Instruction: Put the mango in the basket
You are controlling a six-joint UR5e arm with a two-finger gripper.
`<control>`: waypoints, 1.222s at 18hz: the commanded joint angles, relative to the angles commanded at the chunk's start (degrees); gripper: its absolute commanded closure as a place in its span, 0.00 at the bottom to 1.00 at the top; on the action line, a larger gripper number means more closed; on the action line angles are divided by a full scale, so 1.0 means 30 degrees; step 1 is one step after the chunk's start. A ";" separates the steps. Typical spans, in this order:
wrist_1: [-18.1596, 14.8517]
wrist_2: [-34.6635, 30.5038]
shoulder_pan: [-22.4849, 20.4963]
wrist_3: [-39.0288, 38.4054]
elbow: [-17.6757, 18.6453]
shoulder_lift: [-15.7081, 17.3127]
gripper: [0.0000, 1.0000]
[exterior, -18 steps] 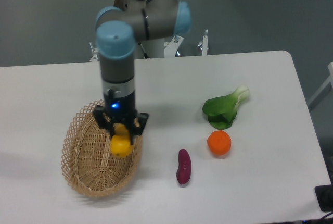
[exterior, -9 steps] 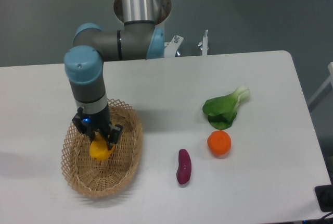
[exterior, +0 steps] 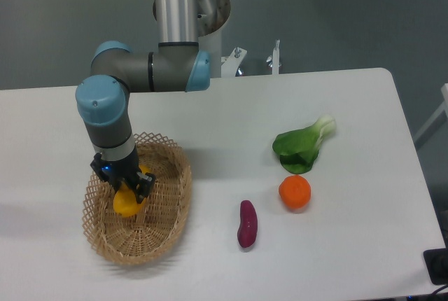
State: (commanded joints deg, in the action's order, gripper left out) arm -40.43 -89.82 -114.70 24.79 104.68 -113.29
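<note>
Camera view, fixed, looking down on the worktop [exterior: 210, 112]: the hand [exterior: 126, 187] was lowered into the basket [exterior: 171, 206], over the half of the bowl nearer the robot base, with its fingers closed on the mango [exterior: 126, 203]. The yellow fruit showed below and between the fingers, inside the wicker wall. Whether it rested on the woven floor or hung just above it could not be told from this angle. All other items lay on the far side of the basket from the arm's elbow: a purple sweet potato [exterior: 247, 223] just beyond the basket's rim, an orange [exterior: 295, 192] farther out, and a leafy green [exterior: 302, 148] farthest from the basket, just behind the orange. Judgement: task nearly complete; only release and withdrawal remained. Risks noted: if the fruit was let go while suspended, its smooth oval shape could let it roll toward the low lattice rim, though the bowl looked deep enough to hold it. A retreat with the fingers insufficiently spread could drag the fruit back up. Fingers catching the open weave could lift or shift the light basket.
</note>
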 joint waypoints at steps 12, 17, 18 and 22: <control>0.0030 -0.0703 -0.0029 0.0233 -0.0204 0.0146 0.00; -0.0145 -0.0936 -0.0612 0.0700 -0.1346 0.0409 0.00; -0.0175 -0.1024 -0.0992 0.0993 -0.1348 0.0671 0.00; -0.1021 -0.0908 -0.2223 0.2807 -0.1376 0.1551 0.00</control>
State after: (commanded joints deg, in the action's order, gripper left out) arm -43.49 -92.55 -121.37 33.21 100.55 -108.64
